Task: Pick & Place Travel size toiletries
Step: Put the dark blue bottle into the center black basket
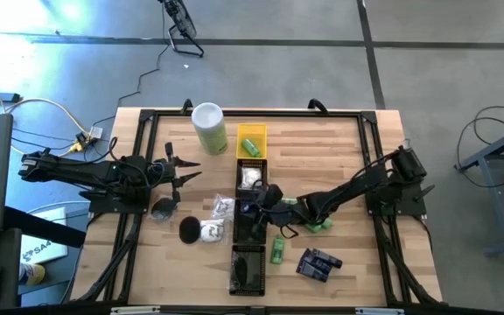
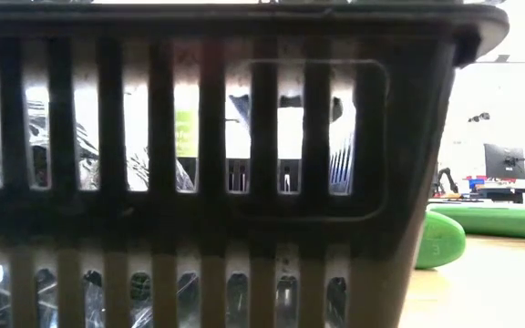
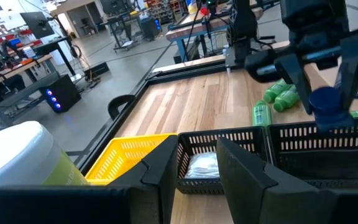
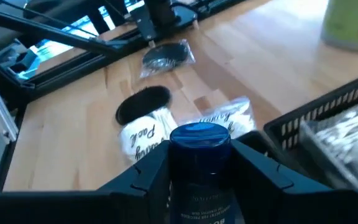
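The dark blue bottle sits right up close in the right wrist view. The right gripper has its two fingers pressed on the bottle's sides, so it is clamped on it. Seen from above, that gripper hangs over the middle black tray, near the center of the table.

The left gripper waits at about 9 o'clock, its fingers spread apart with nothing between them.

A row of trays runs up the middle. The yellow tray is at 12 o'clock with a green bottle inside, beside the tall green canister. The next black tray holds a white wrapped piece. The nearest black tray is at 6 o'clock.

More toiletries wait on the wood: green bottles at about 4 o'clock, a dark blue packet at 5 o'clock, and a black puck with white wrapped pieces at about 7 o'clock.

What could go wrong? The bottle is smooth and round, so it could slip if the fingers loosen too soon. If it drops from high up, it could bounce off the tray wall and roll onto the wood. The gripper could also bump the tray and push the whole row crooked.
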Robot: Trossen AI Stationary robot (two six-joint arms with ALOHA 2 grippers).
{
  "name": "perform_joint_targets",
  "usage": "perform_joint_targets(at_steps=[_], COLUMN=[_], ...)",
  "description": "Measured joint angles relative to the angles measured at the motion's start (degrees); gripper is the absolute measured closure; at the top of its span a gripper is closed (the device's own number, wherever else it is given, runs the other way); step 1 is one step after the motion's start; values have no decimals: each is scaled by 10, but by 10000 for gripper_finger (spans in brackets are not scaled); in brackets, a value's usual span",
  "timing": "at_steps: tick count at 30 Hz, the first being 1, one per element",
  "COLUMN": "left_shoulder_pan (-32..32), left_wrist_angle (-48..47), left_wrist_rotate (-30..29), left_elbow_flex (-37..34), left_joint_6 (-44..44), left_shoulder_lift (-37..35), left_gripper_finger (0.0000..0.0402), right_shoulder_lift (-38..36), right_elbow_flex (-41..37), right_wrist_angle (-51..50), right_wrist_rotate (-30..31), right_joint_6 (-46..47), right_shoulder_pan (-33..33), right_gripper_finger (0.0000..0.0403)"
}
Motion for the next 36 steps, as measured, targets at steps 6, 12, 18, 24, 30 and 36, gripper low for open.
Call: perform_joint_targets(at_steps=[6, 12, 18, 24, 30, 36], left_shoulder_pan=[0, 0, 0, 0, 0, 0], left_wrist_angle=[0, 0, 0, 0, 0, 0], left_wrist_rotate=[0, 0, 0, 0, 0, 0], left_elbow_flex=[0, 0, 0, 0, 0, 0], left_joint_6=[0, 0, 0, 0, 0, 0], left_shoulder_lift=[0, 0, 0, 0, 0, 0], left_gripper_finger=[293, 293, 293, 293, 293, 293], right_shoulder_lift=[25, 31, 31, 28, 4, -22], right_elbow_flex=[0, 0, 0, 0, 0, 0], right_wrist_angle=[-4, 3, 1, 0, 0, -14], right_wrist_rotate=[-12, -14, -14, -13, -8, -15], right_joint_6=[20, 19, 19, 4, -27, -60], right_shoulder_pan=[0, 0, 0, 0, 0, 0], right_gripper_finger=[276, 258, 198, 183, 201, 236])
